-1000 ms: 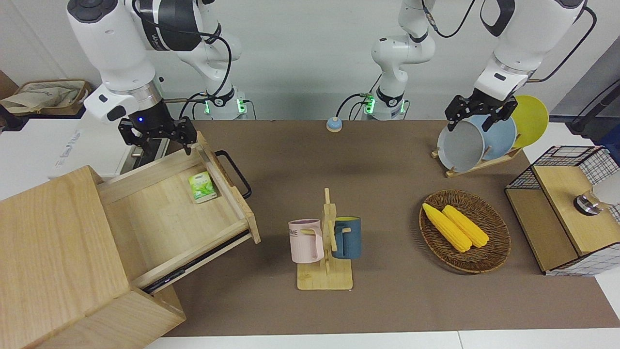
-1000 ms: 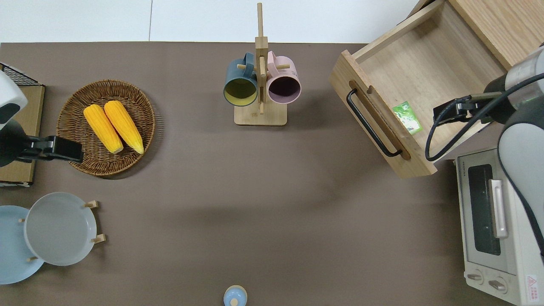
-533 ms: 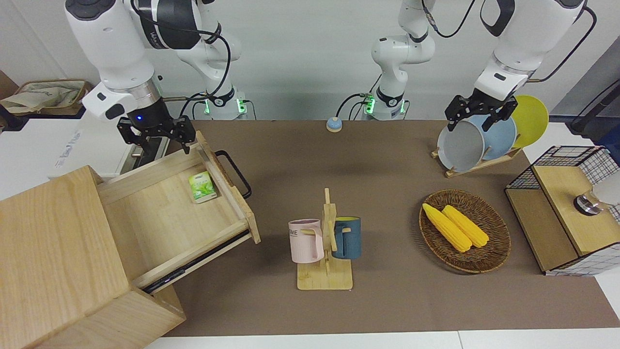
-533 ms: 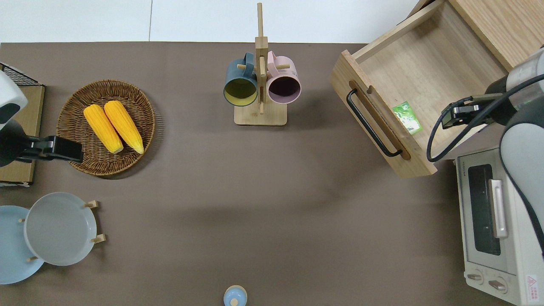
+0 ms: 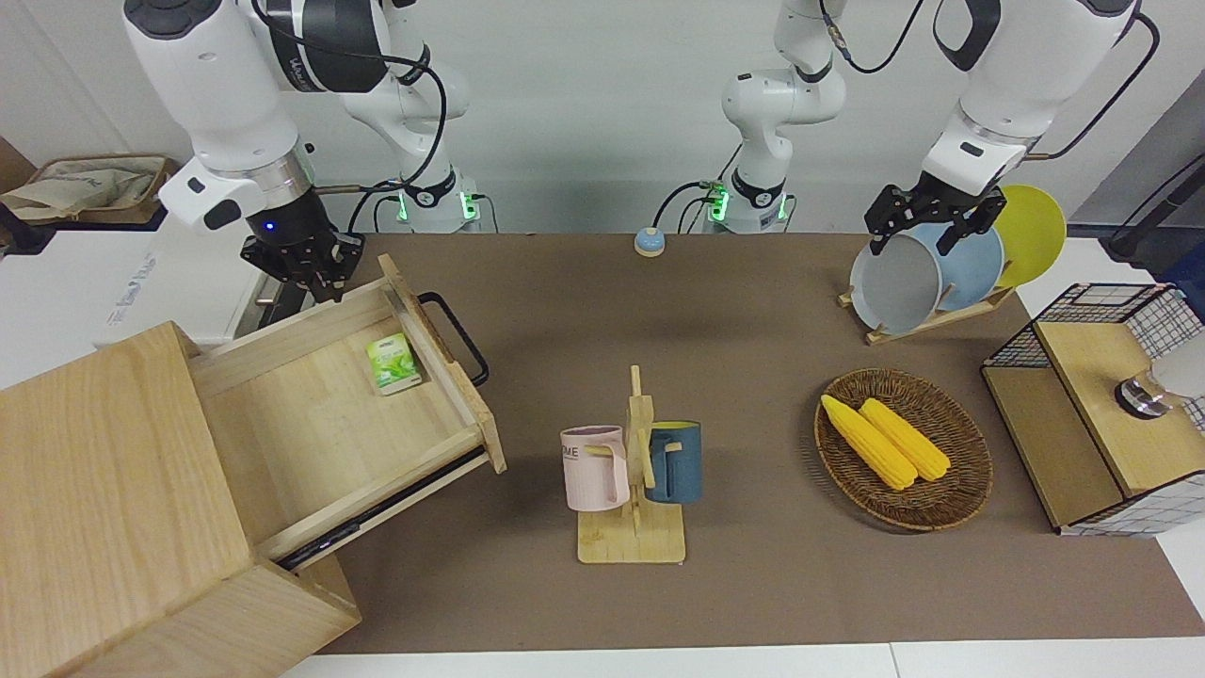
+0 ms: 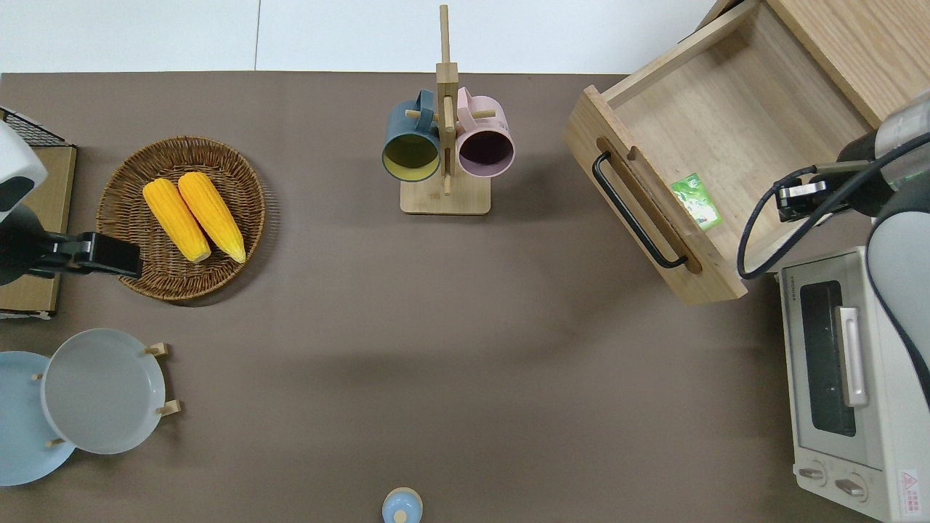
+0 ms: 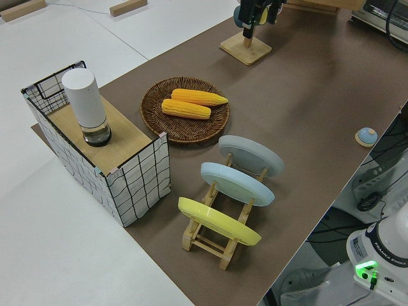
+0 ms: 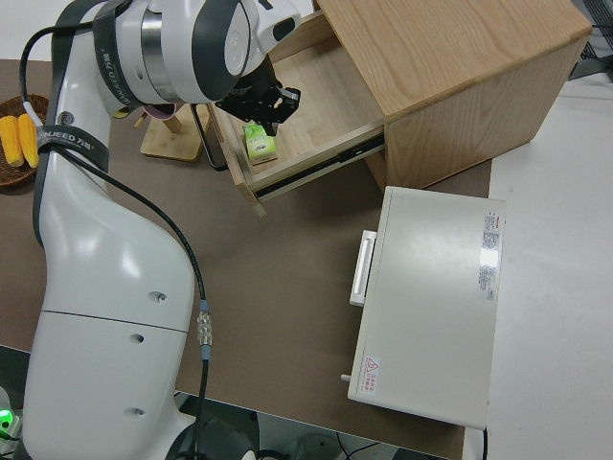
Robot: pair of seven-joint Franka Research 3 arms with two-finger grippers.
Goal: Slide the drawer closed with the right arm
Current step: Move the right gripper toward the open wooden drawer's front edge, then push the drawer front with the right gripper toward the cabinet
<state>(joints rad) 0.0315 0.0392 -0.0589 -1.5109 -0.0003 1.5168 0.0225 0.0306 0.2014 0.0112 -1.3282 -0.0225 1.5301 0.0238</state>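
I am viewing the wide, shallow light-wood drawer (image 5: pixel 329 414), which is standing pulled well out of the big wooden cabinet (image 5: pixel 104 490) at the right arm's end of the brown tabletop (image 6: pixel 436 327). Its flat front panel is carrying a black metal bar handle (image 6: pixel 638 211) and is facing the middle of the tabletop. A small green packet (image 6: pixel 696 201) is lying on the drawer floor, against the inside of the front panel.

I am keeping the right arm's black two-finger tool (image 5: pixel 303 273), below its small blue wrist light, over the drawer's side wall nearer to the robots. Its fingers are drawn together and are gripping nothing; in the front view they are pointing down at that wall, though I cannot tell whether they are touching it. A white toaster oven (image 6: pixel 850 378) is standing just beside the drawer, nearer to the robots.

The left arm is parked; its tool (image 5: pixel 927 221) is hanging with fingers spread apart.

A wooden mug stand (image 5: pixel 635 490) is holding a pink mug (image 5: pixel 595 468) and a dark blue mug (image 5: pixel 676 461). A round wicker basket (image 5: pixel 904 450) is holding two yellow corn cobs (image 5: pixel 885 440).
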